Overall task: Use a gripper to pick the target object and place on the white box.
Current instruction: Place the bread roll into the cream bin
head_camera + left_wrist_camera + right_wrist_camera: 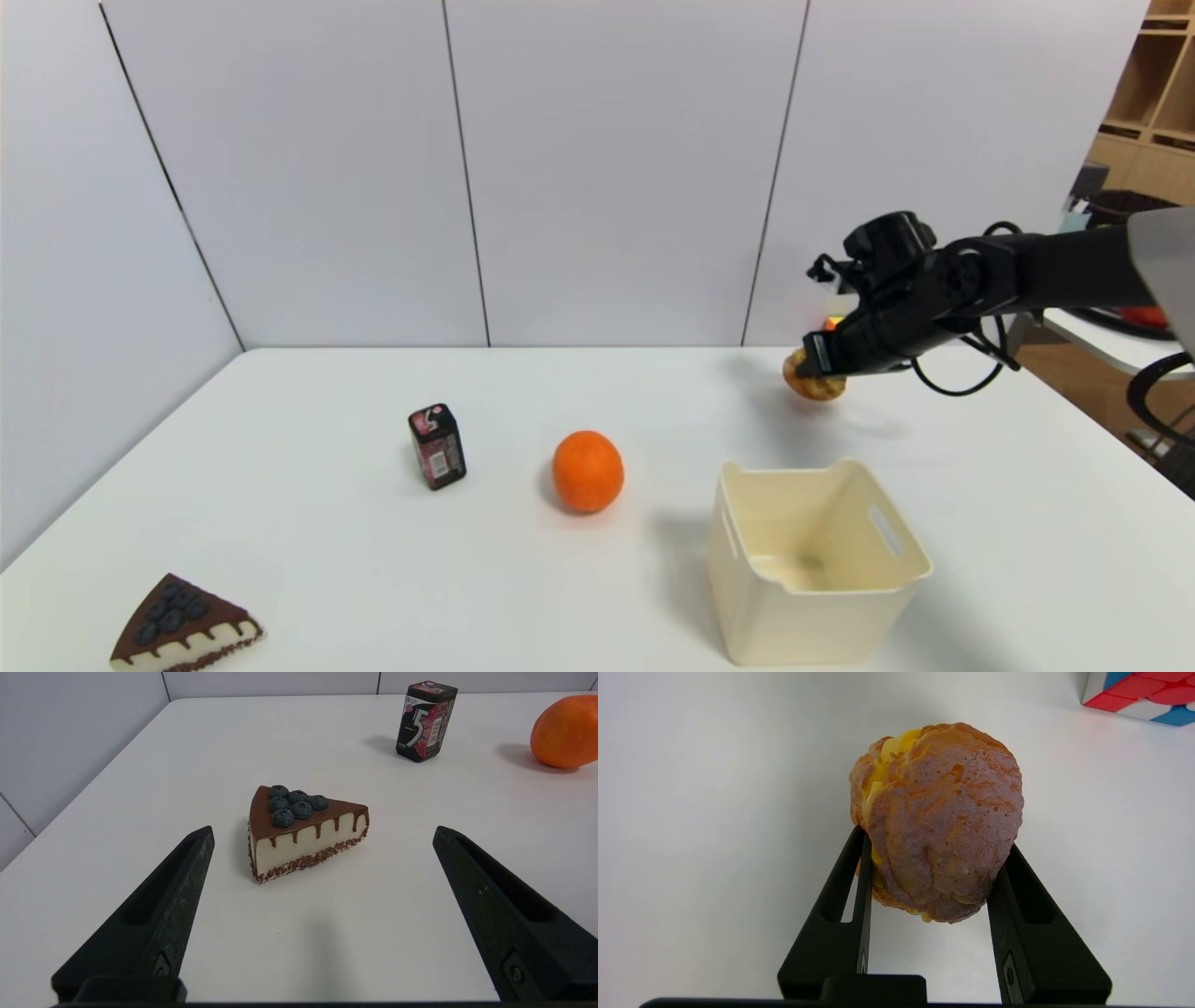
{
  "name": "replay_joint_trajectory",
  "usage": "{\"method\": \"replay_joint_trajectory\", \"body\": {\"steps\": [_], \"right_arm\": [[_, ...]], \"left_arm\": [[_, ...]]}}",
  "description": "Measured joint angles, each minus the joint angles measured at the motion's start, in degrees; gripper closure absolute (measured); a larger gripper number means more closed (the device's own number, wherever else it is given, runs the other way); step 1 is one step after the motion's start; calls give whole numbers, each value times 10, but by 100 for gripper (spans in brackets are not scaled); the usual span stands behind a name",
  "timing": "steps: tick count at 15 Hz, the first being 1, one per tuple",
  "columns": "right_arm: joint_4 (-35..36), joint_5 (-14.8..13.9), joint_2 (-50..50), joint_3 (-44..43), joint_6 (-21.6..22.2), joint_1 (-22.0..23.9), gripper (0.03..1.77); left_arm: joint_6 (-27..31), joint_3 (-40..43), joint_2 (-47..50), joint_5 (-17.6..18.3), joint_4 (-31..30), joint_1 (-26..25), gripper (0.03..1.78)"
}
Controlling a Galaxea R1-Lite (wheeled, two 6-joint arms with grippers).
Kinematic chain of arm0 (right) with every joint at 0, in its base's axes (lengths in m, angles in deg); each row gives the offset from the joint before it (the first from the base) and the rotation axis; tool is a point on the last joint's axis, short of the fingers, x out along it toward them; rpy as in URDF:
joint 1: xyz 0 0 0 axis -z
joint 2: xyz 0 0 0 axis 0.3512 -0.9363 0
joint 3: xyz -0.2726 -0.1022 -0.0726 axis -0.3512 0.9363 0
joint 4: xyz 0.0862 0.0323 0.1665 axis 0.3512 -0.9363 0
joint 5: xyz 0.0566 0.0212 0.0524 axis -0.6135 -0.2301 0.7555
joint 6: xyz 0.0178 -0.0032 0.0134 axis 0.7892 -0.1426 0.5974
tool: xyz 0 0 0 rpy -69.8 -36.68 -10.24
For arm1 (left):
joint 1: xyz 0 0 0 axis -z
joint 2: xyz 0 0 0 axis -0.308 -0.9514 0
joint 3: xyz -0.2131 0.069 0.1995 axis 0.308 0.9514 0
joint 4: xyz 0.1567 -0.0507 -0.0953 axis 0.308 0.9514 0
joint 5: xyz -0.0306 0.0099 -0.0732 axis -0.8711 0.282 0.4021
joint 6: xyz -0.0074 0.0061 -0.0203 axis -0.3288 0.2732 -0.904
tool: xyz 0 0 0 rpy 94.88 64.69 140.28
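1. two fingers of the right gripper [931, 858] clamp the target object [814, 383], aloft at 12 o'clock from the white box [822, 560].
2. probably light, soft, crumbly; hold its sides gently.
3. left gripper [322, 833]: fingers apart, idle.

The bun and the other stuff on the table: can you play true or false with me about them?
1. The right pincer is squeezing the bun. True.
2. The bun is already inside the white box. False: it hangs in the air, farther back than the box.
3. The orange sits between the gum pack and the white box. True.
4. The left pincer is holding the cake slice. False: it is open, and the cake lies untouched on the table.
5. The white box has an orange in it. False: nothing shows inside.
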Motion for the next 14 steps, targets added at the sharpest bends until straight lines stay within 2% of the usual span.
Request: {"method": "replay_joint_trajectory", "body": {"steps": [5, 7, 11, 14], "right_arm": [[-1, 4, 125, 78, 0, -34, 109], [-1, 18, 182, 114, 0, -59, 109], [-2, 69, 298, 192, 0, -120, 109], [-2, 78, 357, 228, -1, -158, 109]], "left_arm": [[0, 0, 0, 0, 0, 0, 12], [0, 0, 0, 0, 0, 0, 12], [0, 0, 0, 0, 0, 0, 12], [0, 0, 0, 0, 0, 0, 12]]}}
